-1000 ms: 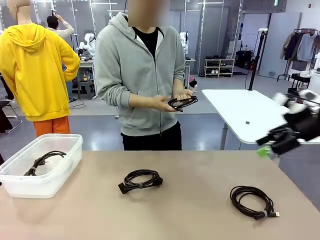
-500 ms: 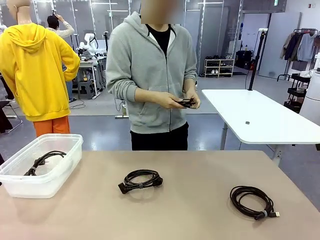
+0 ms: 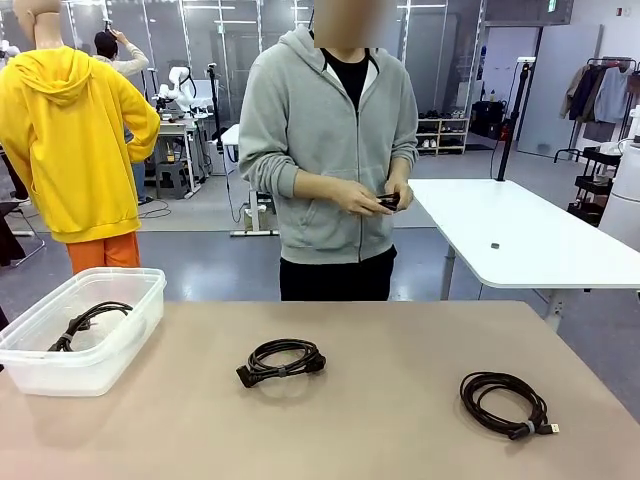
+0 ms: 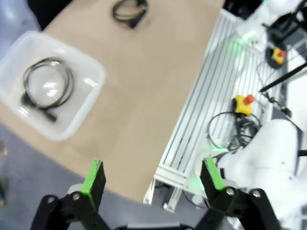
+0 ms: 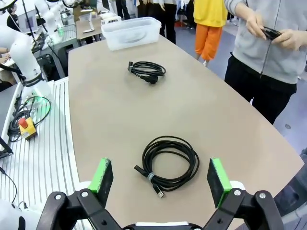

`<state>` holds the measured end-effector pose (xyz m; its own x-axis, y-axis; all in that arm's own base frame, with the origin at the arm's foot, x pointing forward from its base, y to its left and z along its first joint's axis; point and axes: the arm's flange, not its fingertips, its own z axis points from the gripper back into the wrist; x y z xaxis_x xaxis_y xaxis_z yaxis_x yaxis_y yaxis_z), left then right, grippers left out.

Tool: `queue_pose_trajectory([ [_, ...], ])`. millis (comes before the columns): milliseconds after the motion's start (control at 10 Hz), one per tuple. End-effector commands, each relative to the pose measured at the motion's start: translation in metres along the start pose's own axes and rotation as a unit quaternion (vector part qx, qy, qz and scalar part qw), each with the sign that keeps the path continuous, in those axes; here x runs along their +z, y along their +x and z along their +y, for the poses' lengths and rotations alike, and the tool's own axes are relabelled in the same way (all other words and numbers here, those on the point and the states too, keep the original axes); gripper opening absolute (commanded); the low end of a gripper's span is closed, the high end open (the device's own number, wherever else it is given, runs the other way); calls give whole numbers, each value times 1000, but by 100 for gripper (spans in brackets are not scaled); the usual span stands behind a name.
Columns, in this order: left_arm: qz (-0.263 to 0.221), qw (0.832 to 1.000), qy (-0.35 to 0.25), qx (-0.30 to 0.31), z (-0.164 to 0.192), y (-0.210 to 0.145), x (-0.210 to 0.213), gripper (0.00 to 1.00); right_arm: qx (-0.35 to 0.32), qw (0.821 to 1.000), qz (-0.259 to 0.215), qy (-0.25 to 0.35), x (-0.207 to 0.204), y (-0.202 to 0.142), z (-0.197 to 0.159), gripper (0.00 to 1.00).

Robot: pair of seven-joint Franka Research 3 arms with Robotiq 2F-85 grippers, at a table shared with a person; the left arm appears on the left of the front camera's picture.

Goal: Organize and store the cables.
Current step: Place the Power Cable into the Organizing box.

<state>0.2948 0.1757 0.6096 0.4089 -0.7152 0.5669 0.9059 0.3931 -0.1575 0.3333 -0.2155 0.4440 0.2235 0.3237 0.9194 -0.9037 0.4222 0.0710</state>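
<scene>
The right gripper [image 5: 160,177] hangs above the table [image 5: 105,110] with its jaws spread wide and nothing between the green pads [image 5: 102,174]. Just beyond them lies the near coil [image 5: 169,161], a black cable wound round and banded, its small plug ends pointing toward the gripper. It lies flat on the right part of the table, well apart from the others [image 3: 503,400].

The left gripper [image 4: 153,177] is also wide open and empty, held off the table's edge and looking down on the clear tub [image 4: 82,109]. The tub stands at the table's left end [image 3: 90,375] and holds one wound cable, the tub coil [image 4: 47,89], lying flat on its bottom [image 3: 88,322].

The middle coil [image 3: 282,360] rests on the bare table between the tub and the near coil [image 5: 147,71].

At the far side a person in a grey hoodie holds something small and dark [image 3: 388,202] in both hands [image 3: 366,198], probably another cable, though it is too small to be sure.
</scene>
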Motion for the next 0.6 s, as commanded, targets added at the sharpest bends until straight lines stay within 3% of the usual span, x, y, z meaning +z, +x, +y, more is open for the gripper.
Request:
queue_pose_trajectory([
  [0,14,998,-13,-51,-27,56,-75,100,-16,1000,-1,-15,-5,6,7,100],
  [200,47,994,-1,-98,-70,109,-150,100,-16,1000,-1,-15,-5,6,7,100],
  [500,91,985,22,-144,-82,172,-228,100,-16,1000,-1,-15,-5,6,7,100],
])
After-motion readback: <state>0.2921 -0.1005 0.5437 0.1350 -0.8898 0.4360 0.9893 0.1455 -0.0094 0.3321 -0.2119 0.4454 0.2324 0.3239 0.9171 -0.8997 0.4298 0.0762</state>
